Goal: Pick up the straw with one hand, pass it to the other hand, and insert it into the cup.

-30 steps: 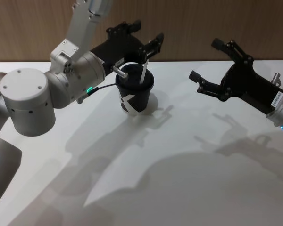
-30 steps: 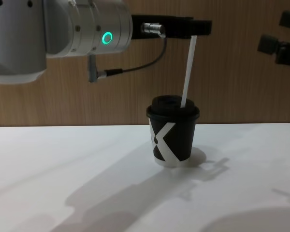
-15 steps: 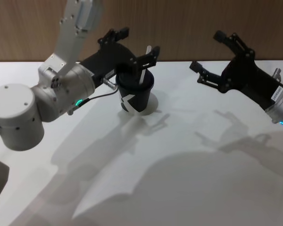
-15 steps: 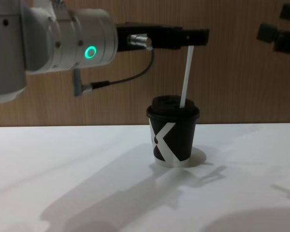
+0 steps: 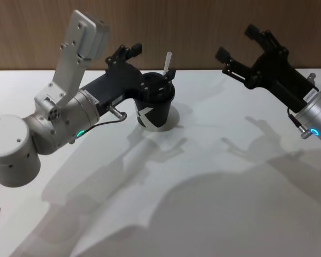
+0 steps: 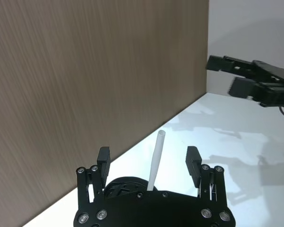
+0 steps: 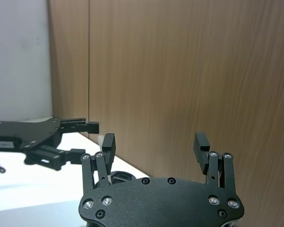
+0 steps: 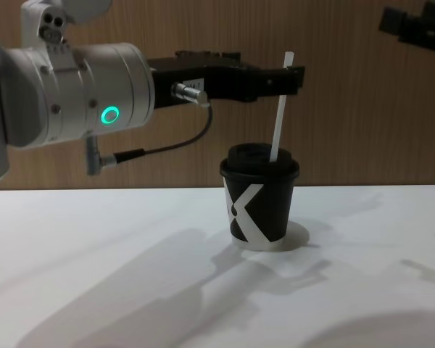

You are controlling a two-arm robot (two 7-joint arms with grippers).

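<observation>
Item: we see the straw [image 8: 278, 123] standing tilted in the cup [image 8: 259, 196] lid, propped by its hole, so the left gripper [image 6: 148, 162] spreads clear around it, while the right gripper [image 5: 245, 44] hangs open, well apart.

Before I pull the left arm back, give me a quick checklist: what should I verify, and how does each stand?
1. Straw seated in the cup lid: ok, its lower end enters the lid and it stands slightly tilted.
2. Left gripper released: ok, fingers spread on either side of the straw with gaps.
3. Straw free of the fingers along the retreat path: cannot tell, in the chest view the fingertip overlaps the straw.
4. Cup upright on the table: ok.
5. Right gripper out of the way: ok, raised and open, well to the right of the cup.
</observation>
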